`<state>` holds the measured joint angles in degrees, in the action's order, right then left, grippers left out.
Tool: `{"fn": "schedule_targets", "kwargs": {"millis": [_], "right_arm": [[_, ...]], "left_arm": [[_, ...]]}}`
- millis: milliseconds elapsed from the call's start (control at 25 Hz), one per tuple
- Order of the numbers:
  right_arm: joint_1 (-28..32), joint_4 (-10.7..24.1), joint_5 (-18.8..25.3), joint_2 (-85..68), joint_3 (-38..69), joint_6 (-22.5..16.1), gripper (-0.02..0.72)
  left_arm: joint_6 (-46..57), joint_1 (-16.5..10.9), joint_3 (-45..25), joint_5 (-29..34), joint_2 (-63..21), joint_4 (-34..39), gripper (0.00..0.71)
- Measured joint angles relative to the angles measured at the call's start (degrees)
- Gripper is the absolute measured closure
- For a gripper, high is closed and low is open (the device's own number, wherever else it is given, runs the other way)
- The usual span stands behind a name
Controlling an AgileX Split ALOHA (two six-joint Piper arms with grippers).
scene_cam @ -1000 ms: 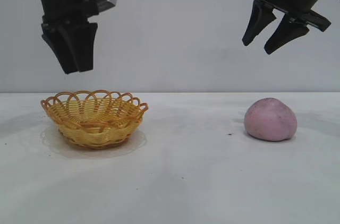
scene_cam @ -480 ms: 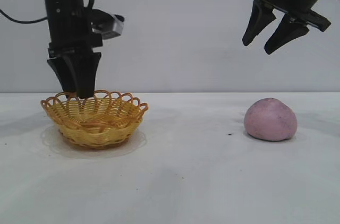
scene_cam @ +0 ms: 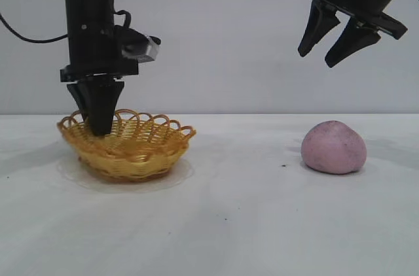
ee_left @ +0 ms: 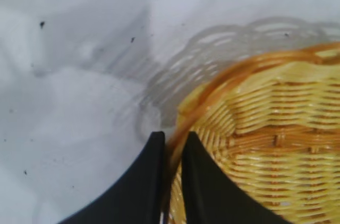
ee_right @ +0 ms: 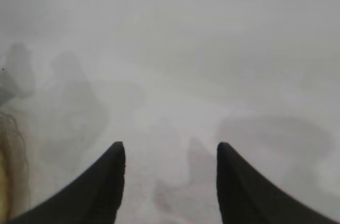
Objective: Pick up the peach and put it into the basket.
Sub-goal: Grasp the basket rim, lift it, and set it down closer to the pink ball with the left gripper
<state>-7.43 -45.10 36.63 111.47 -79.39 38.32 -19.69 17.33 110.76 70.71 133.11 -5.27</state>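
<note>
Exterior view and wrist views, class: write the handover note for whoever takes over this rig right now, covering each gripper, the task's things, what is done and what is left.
Left gripper: pointing down, fingers shut on the rim of the yellow woven wicker basket, as the left wrist view shows.
Right gripper: open, empty, hanging high above the dull pink rounded peach.
Peach: on the white table, far from the basket, untouched.
Done: basket gripped by its rim.
Left: pick up the peach and put it into the basket.
</note>
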Motion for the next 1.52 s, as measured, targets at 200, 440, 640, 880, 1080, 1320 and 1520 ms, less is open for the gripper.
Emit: {"fn": "schedule_targets", "kwargs": {"millis": [200, 440, 640, 880, 1080, 1320, 1520], "right_arm": [[0.0, 0.0, 0.1, 0.0, 0.0, 0.0, 0.332], [0.0, 0.0, -0.3, 0.0, 0.0, 0.0, 0.332], [0.0, 0.0, -0.6, 0.0, 0.0, 0.0, 0.332], [0.0, 0.0, -0.6, 0.0, 0.0, 0.0, 0.332], [0.0, 0.0, -0.6, 0.0, 0.0, 0.0, 0.332], [0.0, 0.0, -0.6, 0.0, -0.1, 0.0, 0.332], [0.0, 0.0, -0.6, 0.0, -0.1, 0.0, 0.332]], "left_arm": [[6.8, -0.5, 0.0, -0.5, -5.2, -3.5, 0.710], [11.2, -0.6, -1.7, -0.6, -11.1, -10.2, 0.710], [13.2, -0.6, -12.2, -2.6, -15.1, -14.2, 0.710], [12.1, -0.6, -31.8, -16.9, -21.1, -26.7, 0.710], [8.7, -0.6, -38.0, -24.6, -21.1, -37.6, 0.710], [8.0, -0.6, -38.3, -27.0, -18.9, -39.2, 0.710], [7.8, -0.6, -38.3, -28.4, -17.1, -39.2, 0.710]]}}
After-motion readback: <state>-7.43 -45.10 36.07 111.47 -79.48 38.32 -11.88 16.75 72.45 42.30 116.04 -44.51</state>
